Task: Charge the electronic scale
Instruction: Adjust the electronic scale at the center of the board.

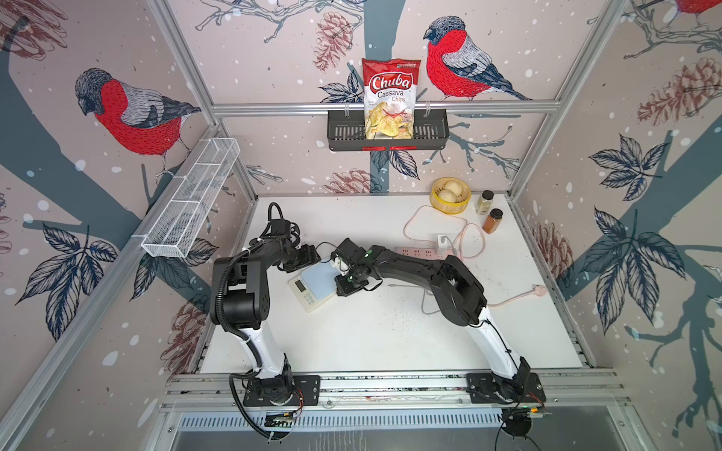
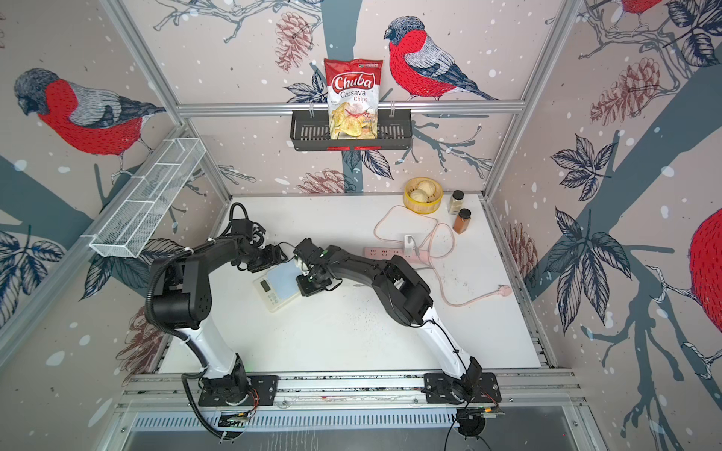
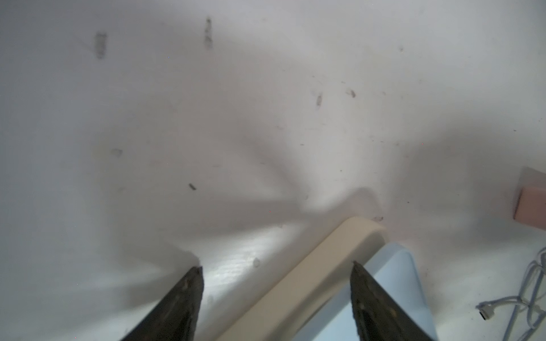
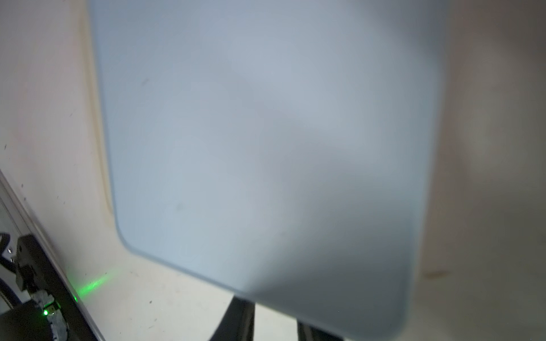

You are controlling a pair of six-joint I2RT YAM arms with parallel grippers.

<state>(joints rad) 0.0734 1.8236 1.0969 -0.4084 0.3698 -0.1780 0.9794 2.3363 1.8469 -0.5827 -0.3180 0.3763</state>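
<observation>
Table (image 1: 390, 332) mostly bare. The electronic scale (image 1: 312, 285) lies flat left of centre, long axis diagonal: display strip toward the left arm's base, blue platform toward the back right. Both arms meet at the platform's far end. Left gripper (image 3: 277, 267) is spread wide, tips straddling the scale's cream rim near a corner, nothing pinched. Right gripper (image 1: 338, 263) sits at the platform's far-right edge; its wrist view is blurred blue platform hiding the tips, so can't tell if it's gripping. Pink power strip (image 1: 424, 252) with white charger cube (image 1: 442, 243) lies just behind the right arm. Loose cable connector (image 3: 484, 313) is on the table well right of the scale, past the right gripper; likely the next grab. Charge port not visible. Steamer (image 1: 450, 200) and spice jars (image 1: 484, 202) well clear.
</observation>
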